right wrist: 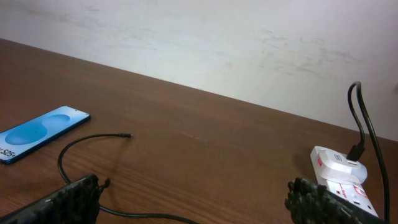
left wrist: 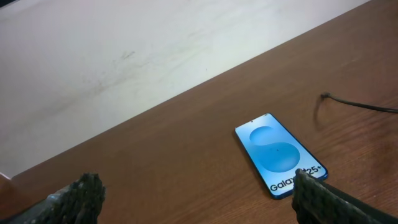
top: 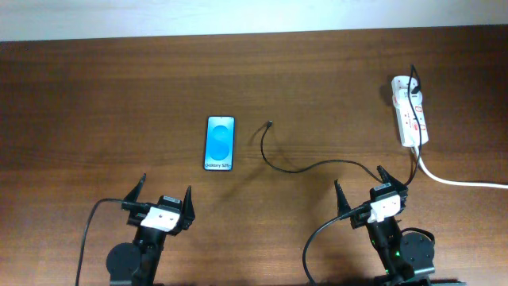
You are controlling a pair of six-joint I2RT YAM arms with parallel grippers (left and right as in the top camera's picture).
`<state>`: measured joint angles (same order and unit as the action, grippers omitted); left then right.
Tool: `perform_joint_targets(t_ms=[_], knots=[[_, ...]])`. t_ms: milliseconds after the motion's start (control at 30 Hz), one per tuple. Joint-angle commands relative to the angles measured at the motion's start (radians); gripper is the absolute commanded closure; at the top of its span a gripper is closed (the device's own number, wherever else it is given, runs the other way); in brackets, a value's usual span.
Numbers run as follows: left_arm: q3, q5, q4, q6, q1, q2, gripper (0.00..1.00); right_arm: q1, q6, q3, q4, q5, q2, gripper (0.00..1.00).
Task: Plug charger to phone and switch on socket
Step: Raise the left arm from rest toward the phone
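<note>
The phone [top: 220,143] lies flat on the brown table, blue screen up; it also shows in the left wrist view [left wrist: 278,152] and the right wrist view [right wrist: 40,132]. The charger, a thin black cable [top: 298,168], curves from its free plug tip [top: 271,123] toward the white socket strip [top: 410,110], where it is plugged in. The tip shows in the right wrist view [right wrist: 127,135], the socket too [right wrist: 339,171]. My left gripper [top: 163,197] is open and empty, near the front edge below the phone. My right gripper [top: 361,189] is open and empty, over the cable.
A thick white cord [top: 460,179] runs from the socket to the right edge. A pale wall [right wrist: 217,43] stands behind the table's far edge. My arms' thicker black cables [top: 87,230] hang at the front.
</note>
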<state>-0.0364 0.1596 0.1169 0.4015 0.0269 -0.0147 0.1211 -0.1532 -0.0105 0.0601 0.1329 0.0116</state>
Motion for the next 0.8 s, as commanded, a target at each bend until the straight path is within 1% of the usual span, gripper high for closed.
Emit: perform_joint_targets(t_ms=[0,533,667,767], knots=[[0.003,-0.007,0.004,0.012,0.005,0.010,0.01,-0.004,0.012,0.005,0.005,0.013,-0.008,0.02],[0.003,-0.007,0.004,0.012,0.005,0.010,0.01,-0.004,0.012,0.005,0.005,0.013,-0.008,0.02],[0.003,-0.010,-0.022,0.013,0.004,0.010,0.01,-0.004,0.012,0.005,0.005,0.013,-0.008,0.02],[0.003,-0.011,0.004,0.012,0.004,0.009,0.01,-0.004,0.012,0.005,0.005,0.013,-0.008,0.02]])
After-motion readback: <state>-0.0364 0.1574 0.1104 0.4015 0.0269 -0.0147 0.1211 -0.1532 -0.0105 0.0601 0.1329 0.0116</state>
